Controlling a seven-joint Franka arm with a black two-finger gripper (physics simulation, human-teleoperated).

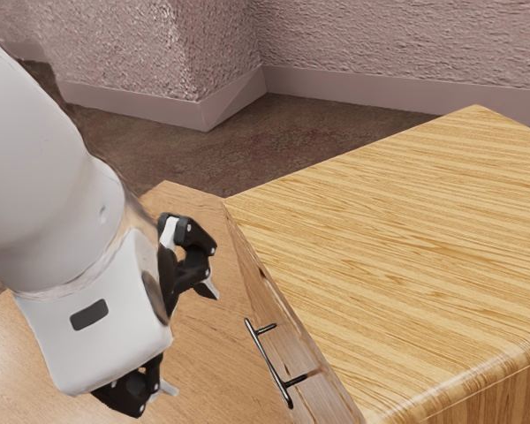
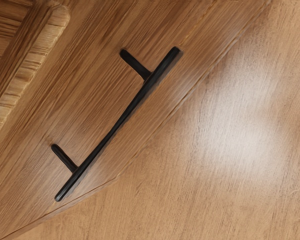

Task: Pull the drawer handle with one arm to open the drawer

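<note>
Exterior view | fingers (image 1: pixel 193 256) spread, short of handle (image 1: pixel 269 352) | tabletop (image 1: pixel 223 346) between

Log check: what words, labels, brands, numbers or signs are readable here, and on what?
None readable in either view.
The dark patch on the arm is blank.
The handle, drawer front, cabinet top and gripper carry no markings.
</note>
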